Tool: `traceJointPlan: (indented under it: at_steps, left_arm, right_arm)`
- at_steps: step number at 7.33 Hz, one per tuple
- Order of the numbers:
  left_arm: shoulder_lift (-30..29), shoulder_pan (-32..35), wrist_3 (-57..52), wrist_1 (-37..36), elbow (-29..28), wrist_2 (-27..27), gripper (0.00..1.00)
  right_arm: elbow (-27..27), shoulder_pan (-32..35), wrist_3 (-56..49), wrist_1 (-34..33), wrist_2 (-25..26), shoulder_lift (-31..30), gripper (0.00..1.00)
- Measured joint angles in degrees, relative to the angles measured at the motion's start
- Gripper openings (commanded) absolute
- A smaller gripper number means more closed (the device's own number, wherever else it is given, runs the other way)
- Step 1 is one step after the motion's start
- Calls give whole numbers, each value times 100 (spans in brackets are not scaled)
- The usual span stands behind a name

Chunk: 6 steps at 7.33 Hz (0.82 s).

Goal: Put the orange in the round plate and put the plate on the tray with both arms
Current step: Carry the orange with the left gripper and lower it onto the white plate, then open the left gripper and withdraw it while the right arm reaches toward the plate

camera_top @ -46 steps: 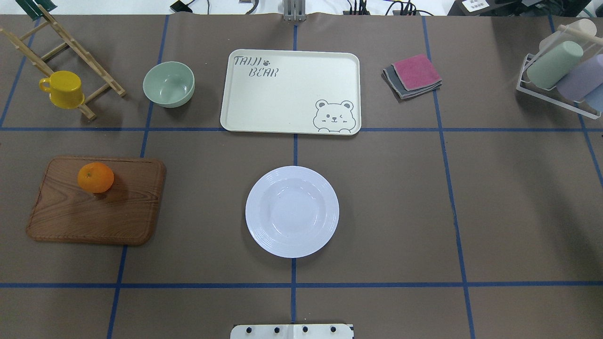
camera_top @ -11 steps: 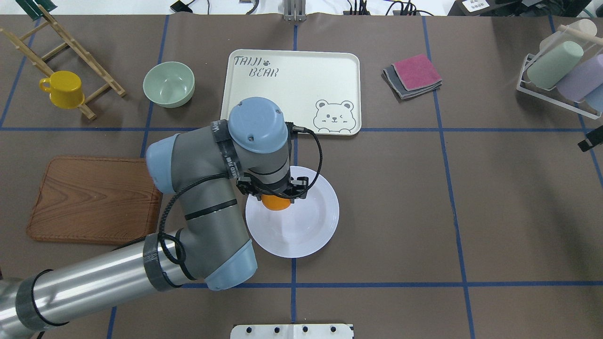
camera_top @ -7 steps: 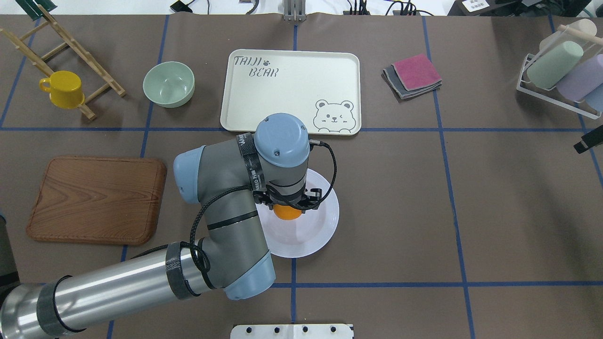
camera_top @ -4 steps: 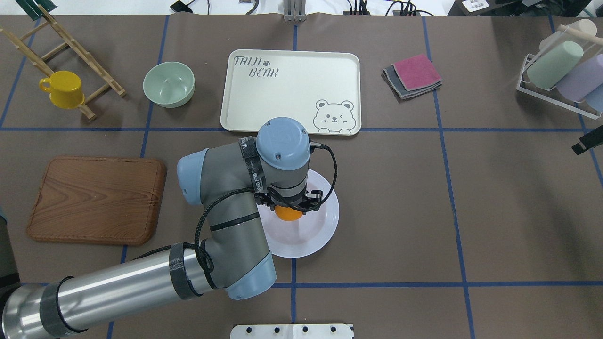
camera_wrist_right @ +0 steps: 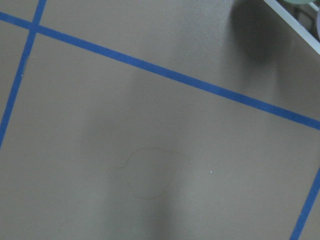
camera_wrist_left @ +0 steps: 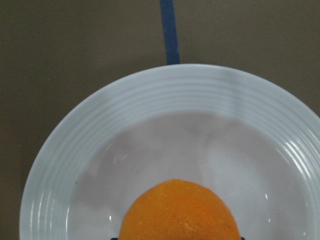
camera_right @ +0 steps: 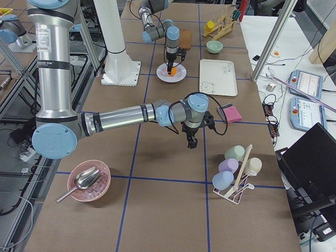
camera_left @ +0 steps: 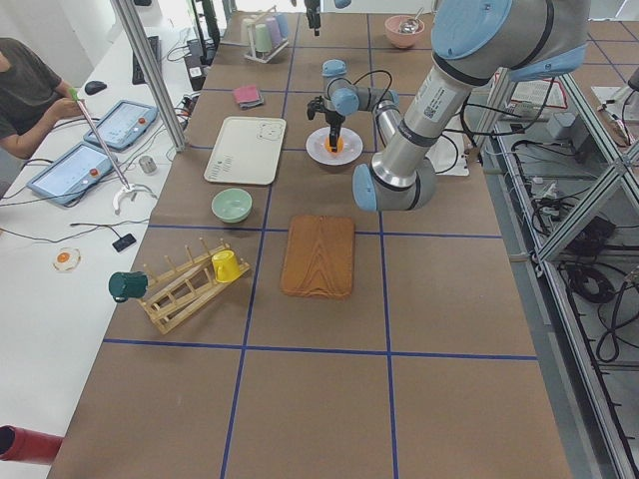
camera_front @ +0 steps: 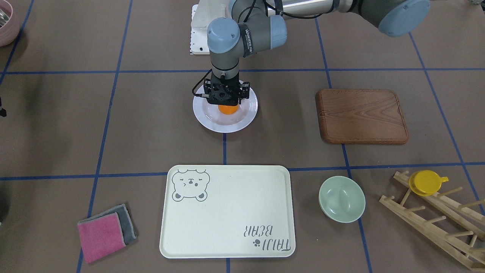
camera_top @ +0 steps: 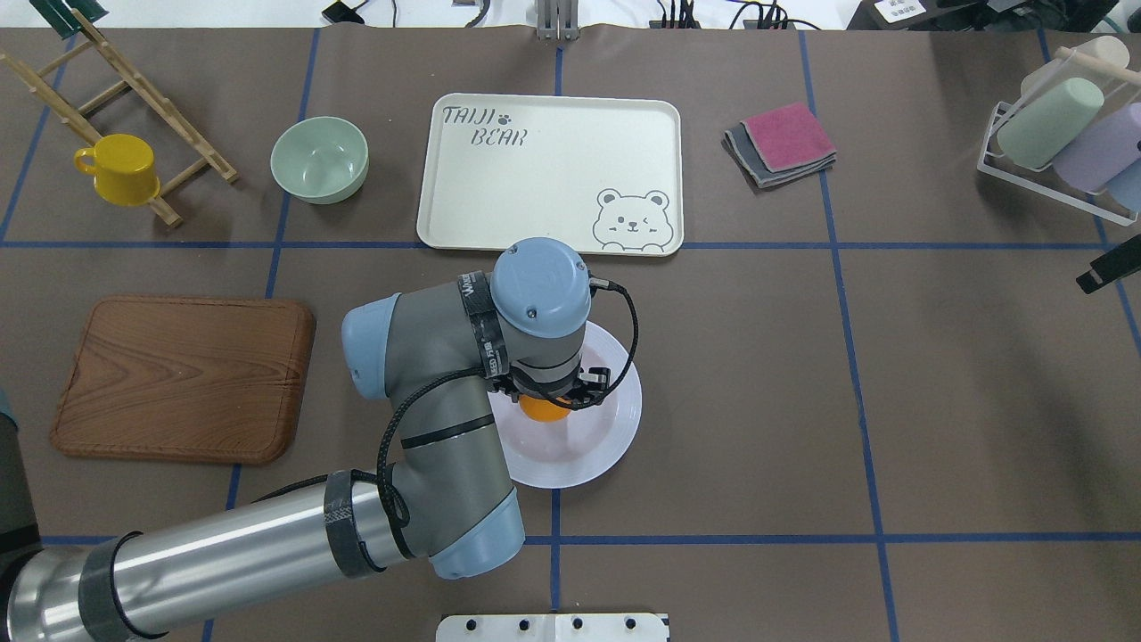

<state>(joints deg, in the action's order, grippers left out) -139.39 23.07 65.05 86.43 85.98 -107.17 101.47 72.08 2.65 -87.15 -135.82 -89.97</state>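
Left wrist-mounted view: the orange (camera_wrist_left: 182,210) is sitting low in the sunken centre of the round plate (camera_wrist_left: 175,85), slightly toward the robot's side of the well. You are watching the left gripper (camera_front: 227,103) opening around the fruit from above, a finger on either side. Whether the orange is already touching the glaze cannot be told from any view.

The plate is lying near the middle of the worktop. The tray (camera_top: 535,178) is waiting apart from it at the middle of the operators' edge, with nothing on it. The right gripper (camera_right: 192,143) is hanging well apart, toward the worktop's right end near the cup rack. You cannot tell whether its fingers are parted or closed.

The orange could roll up the glossy slope and over the ridged rim. A finger dragging on withdrawal could flick it the same way. In the later two-arm carry, any unevenness between the sides is likely to tip the plate and send the round fruit off. The slick rim could also be slipping in either grip.
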Motion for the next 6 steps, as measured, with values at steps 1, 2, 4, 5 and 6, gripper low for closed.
traceJointPlan:
  at_steps: [1,2,4,5,6]
  left_arm:
    - [-3,-2,10,-4,32,13,99]
    - [3,33,9,-8,136,16,99]
    - [376,280,-104,-10,877,-14,99]
    - [785,433,-310,-19,1489,-28,99]
    - [1193,572,-547,-31,1996,-29,99]
  right_arm:
    - [-4,-46,127,-2,2,68,100]
    - [-4,-122,408,-1,-5,190,100]
    - [-202,-411,1345,296,-29,620,100]
    - [-505,-577,2081,912,-31,839,100]
    - [-796,-796,2913,1706,-22,984,100]
